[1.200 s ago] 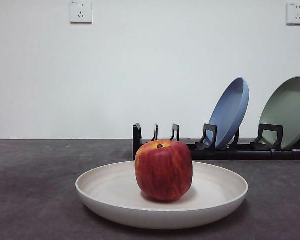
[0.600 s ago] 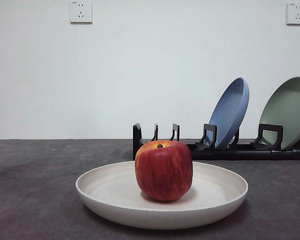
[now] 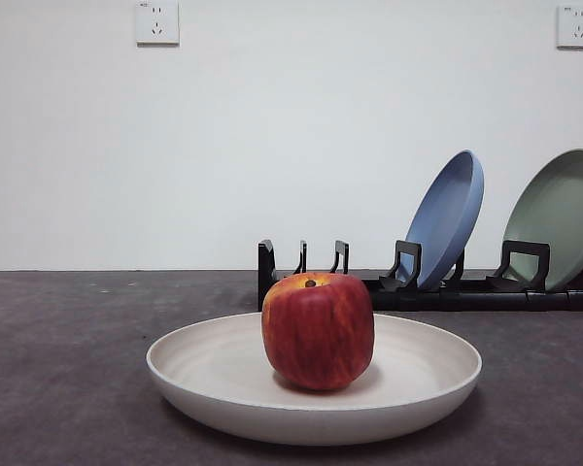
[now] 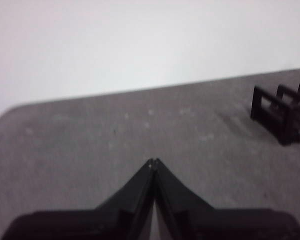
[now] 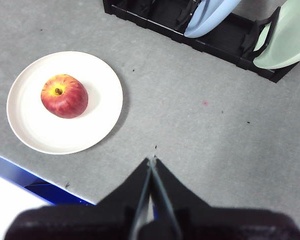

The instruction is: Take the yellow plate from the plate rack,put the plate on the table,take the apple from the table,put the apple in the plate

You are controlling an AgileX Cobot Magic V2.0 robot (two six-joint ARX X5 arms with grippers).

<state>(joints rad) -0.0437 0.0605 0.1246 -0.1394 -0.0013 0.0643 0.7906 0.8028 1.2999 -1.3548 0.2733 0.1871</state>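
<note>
The apple [image 3: 318, 330] sits upright in the middle of the yellow plate [image 3: 223, 393], which lies flat on the table [image 3: 58, 388] in front of the plate rack [image 3: 486, 291]. In the rack a blue plate [image 3: 447, 218] and a pale green plate [image 3: 562, 218] lean in their slots. My right gripper [image 5: 151, 161] hangs high above the table beside the plate, jaws pressed together, empty. My left gripper [image 4: 153, 162] is likewise closed and empty over bare table, well away from the rack.
</note>
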